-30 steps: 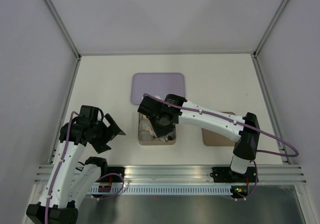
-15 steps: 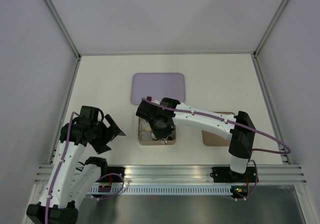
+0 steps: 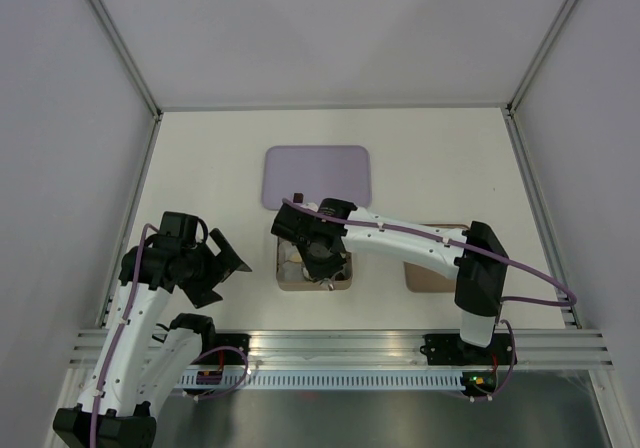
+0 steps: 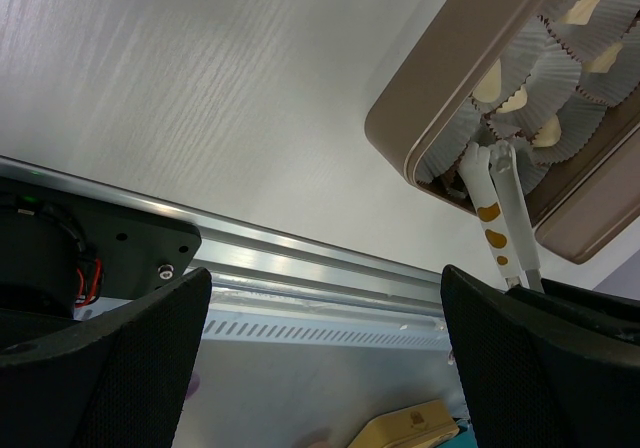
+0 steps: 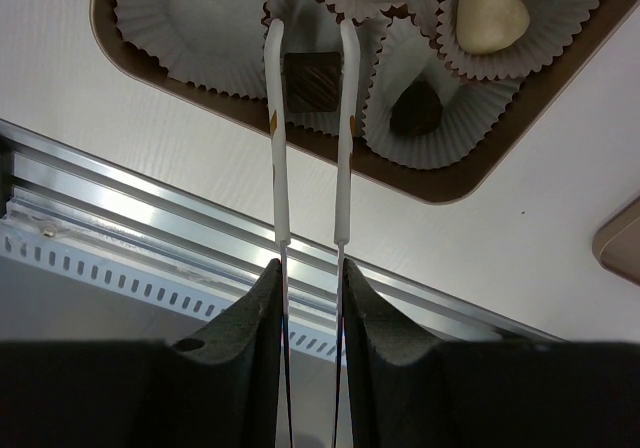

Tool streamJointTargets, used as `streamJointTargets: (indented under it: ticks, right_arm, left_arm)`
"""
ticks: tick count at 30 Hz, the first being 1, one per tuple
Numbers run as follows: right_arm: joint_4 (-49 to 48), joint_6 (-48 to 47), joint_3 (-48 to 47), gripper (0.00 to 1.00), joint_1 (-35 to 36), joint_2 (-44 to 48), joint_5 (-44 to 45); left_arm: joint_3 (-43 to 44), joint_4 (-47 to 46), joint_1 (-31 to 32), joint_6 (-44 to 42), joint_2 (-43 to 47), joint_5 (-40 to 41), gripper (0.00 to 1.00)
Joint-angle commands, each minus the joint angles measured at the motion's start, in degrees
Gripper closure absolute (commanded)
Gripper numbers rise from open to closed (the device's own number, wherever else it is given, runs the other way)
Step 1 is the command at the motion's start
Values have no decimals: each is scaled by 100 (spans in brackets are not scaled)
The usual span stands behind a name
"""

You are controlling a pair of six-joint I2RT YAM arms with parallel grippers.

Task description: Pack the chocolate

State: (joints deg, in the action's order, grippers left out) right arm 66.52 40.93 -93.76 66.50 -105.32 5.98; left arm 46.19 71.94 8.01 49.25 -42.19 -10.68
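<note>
Chocolate [image 5: 312, 81], dark brown square, between tongs [image 5: 345, 138]

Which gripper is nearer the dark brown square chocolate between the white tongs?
Right. The right gripper holds the tongs straddling that chocolate; the left gripper sits open, left of the brown tray.

The pale table [image 4: 200, 88] shows fine matt wood grain; along its front edge a brushed aluminium rail [image 4: 300, 268] gleams. White pleated paper cups [image 5: 190, 18] line a smooth matt brown tray [image 5: 440, 190]. The dark brown square chocolate [image 5: 311, 80] has a ridged, faintly shiny top; the cream heart-shaped chocolate [image 5: 490, 13] looks satiny. The slim white tongs [image 5: 345, 118] are glossy.
</note>
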Motion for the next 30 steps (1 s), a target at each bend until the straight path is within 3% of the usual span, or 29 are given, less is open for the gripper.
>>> streamJointTargets:
  ticks: [1,11,30]
  right_arm:
    - [-34,126,33,92,12,-33,-18]
    - [19,231,288,90,144,64,61]
    - [194,372,-134,61,188,55,219]
  left_arm:
    - [-14,136,25,84,36,-233,0]
    - [-5,145,25,76,53,-215,0]
    - [-5,145,25,128,89,-233,0]
